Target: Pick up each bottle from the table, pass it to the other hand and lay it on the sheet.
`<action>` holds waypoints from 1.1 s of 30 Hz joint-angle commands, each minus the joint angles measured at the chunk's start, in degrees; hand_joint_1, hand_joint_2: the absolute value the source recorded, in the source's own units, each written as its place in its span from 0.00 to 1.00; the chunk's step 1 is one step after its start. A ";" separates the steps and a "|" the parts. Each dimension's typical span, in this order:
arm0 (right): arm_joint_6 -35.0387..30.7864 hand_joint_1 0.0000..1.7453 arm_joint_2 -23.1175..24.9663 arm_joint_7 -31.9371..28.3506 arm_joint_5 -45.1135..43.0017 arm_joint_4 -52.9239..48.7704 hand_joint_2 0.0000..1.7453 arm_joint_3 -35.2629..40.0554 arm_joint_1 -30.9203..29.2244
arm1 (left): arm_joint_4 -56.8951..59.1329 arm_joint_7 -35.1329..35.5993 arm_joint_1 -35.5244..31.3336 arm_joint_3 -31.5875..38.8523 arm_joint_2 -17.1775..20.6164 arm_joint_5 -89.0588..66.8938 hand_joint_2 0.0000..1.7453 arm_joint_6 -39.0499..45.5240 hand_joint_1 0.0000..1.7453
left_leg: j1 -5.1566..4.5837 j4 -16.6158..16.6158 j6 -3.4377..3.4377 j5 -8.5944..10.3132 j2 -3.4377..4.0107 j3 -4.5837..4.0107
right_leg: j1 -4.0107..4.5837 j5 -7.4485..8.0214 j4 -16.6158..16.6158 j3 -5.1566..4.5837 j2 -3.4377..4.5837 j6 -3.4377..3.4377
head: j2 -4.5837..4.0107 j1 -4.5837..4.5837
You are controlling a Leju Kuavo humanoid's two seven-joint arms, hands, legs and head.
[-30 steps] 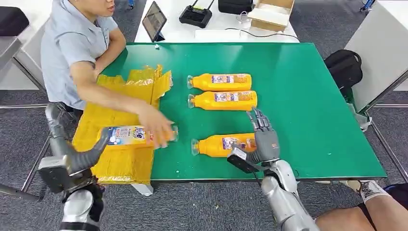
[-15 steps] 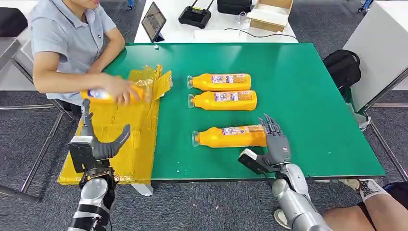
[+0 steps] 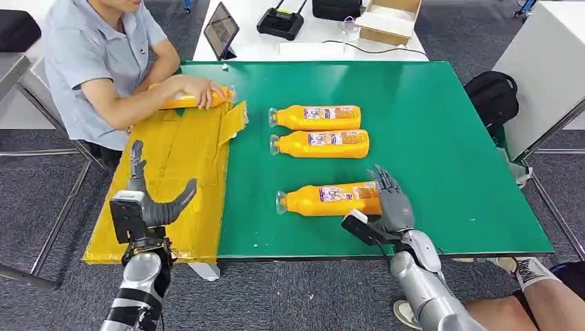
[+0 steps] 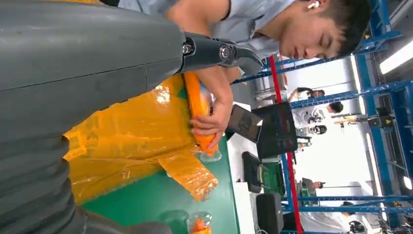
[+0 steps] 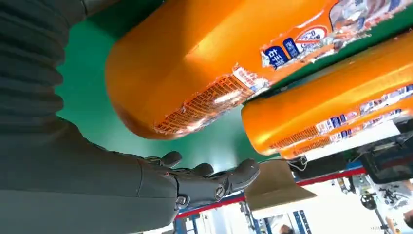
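three orange bottles lie on their sides on the green table [image 3: 441, 138], none yet on the yellow sheet [image 3: 172, 179], so most of the task looks undone. taking the sheet as landmark: the near bottle [image 3: 328, 198] lies well off its edge, toward the right hand; the middle bottle [image 3: 321, 143] and far bottle [image 3: 315, 116] lie side by side further from the robot, their caps toward the sheet. a fourth bottle [image 3: 190, 98] sits at the sheet's far edge under a person's hand [image 3: 200, 89].

the right hand [image 3: 388, 203] is at the near bottle's base with its fingers spread and nothing grasped. the left hand [image 3: 148, 200] hovers over the sheet's near part, fingers released and empty.

the left wrist view shows the person's hand pressing on that fourth bottle. the right wrist view shows the near bottle's base close above the open fingers [image 5: 214, 178]; whether they touch it i cannot tell.
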 commanded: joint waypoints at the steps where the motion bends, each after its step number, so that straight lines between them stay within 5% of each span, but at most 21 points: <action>1: 1.58 0.00 -0.57 2.24 1.84 7.86 1.00 2.35 -4.78 | 4.67 0.82 -2.95 -1.15 0.60 1.14 1.00 -0.73 0.00 | 0.01 -0.02 0.03 -0.03 0.03 0.11 | 0.04 -0.03 -0.01 0.11 -0.03 -0.13 | 0.00 0.02; 33: 6.76 0.00 -1.09 7.13 7.53 14.33 1.00 7.31 -11.17 | 6.72 2.72 -4.80 -1.27 0.71 6.34 1.00 -5.46 0.00 | 0.04 0.02 0.06 -0.10 0.12 0.26 | 0.09 -0.08 0.02 0.23 0.02 -0.23 | 0.00 0.02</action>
